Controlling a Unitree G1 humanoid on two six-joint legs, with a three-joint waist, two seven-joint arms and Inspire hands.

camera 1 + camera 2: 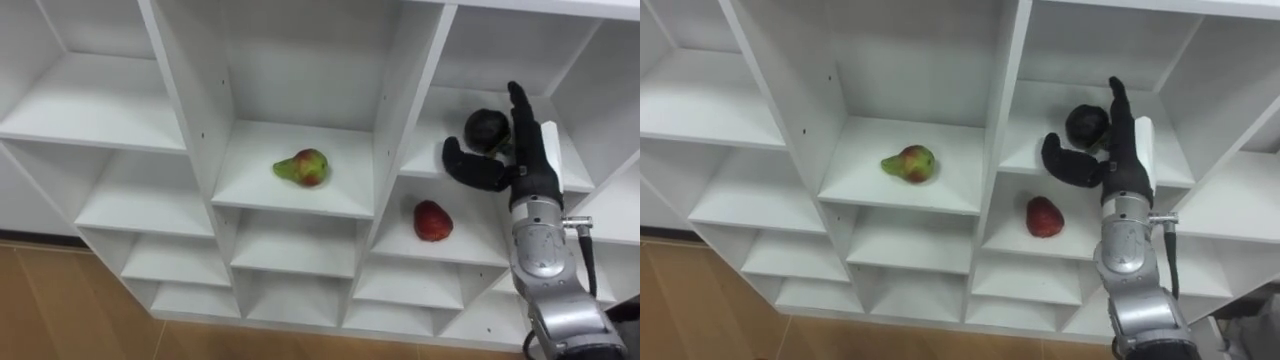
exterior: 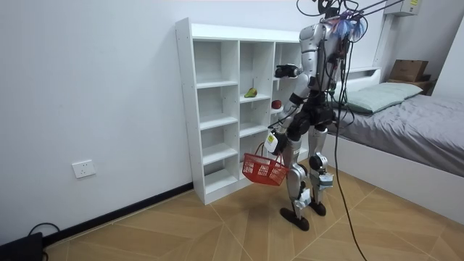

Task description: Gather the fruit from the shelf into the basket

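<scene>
A dark round fruit (image 1: 487, 130) lies on the upper right shelf of the white closet (image 1: 190, 100). My right hand (image 1: 532, 168) is raised in front of that shelf and is open: its straight fingers stand just right of the fruit, its thumb spread below and left of it. A green-red pear (image 1: 303, 167) rests on the middle shelf. One shelf below the dark fruit sits a red fruit (image 1: 432, 220). In the room view a red basket (image 2: 264, 168) hangs from my left hand (image 2: 278, 147) at my side.
I stand close in front of the closet (image 2: 217, 109), whose other compartments are bare. A bed (image 2: 406, 123) stands behind me at the room view's right. Wooden floor (image 2: 181, 232) lies around.
</scene>
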